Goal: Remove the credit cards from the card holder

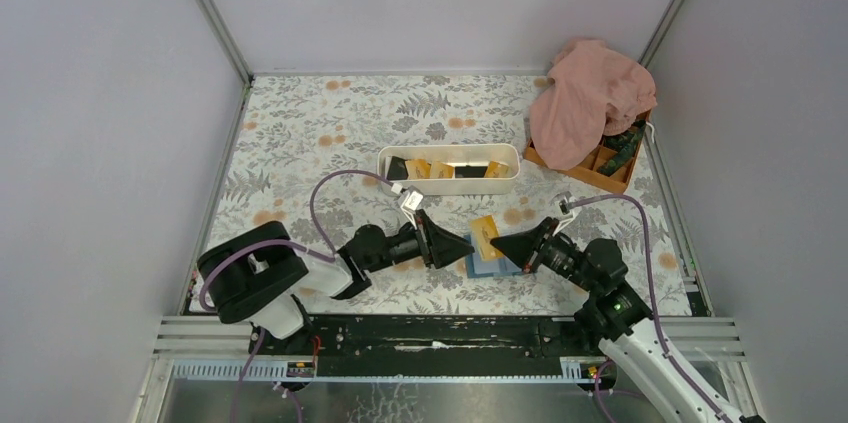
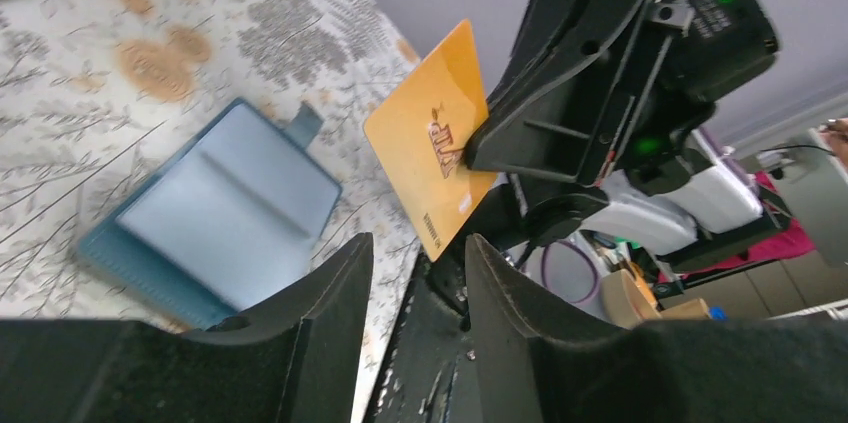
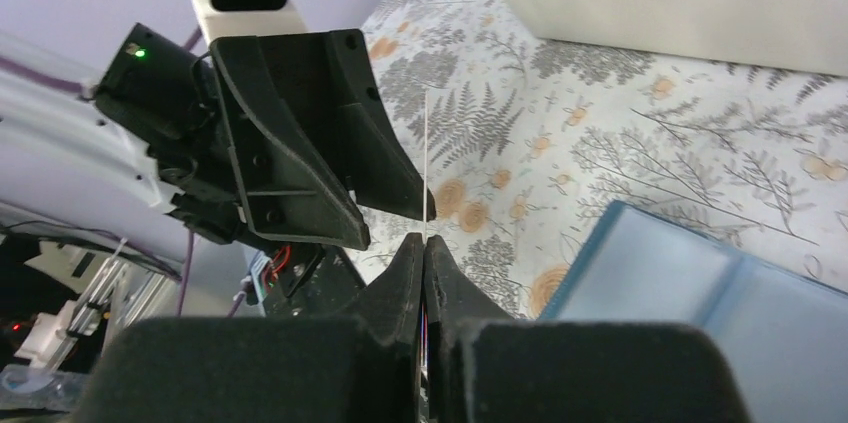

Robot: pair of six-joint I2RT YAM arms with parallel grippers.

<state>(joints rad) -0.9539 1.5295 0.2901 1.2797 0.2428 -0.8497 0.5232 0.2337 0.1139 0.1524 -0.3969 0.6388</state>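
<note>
- The right pincer (image 3: pixel 422 245) is shut tight on one edge of an orange card (image 2: pixel 430 143), holding it up in the air between the two arms
- The left pincer (image 2: pixel 418 243) has its jaws apart just under the card and grips nothing
- The card looks thin, light, stiff and slippery, so I think it is best pinched on its flat faces near an edge
- The blue card holder (image 2: pixel 215 213) lies open on the table (image 1: pixel 330 123) right below
- Other cards (image 1: pixel 418 169) sit in the white tray (image 1: pixel 450 186) farther back
- The pink cloth (image 1: pixel 590 98) and orange box (image 1: pixel 600 175) are well apart, so only the pincers crowd each other

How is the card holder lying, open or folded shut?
Open: the card holder lies spread flat, both pale inner panels facing up.
</note>
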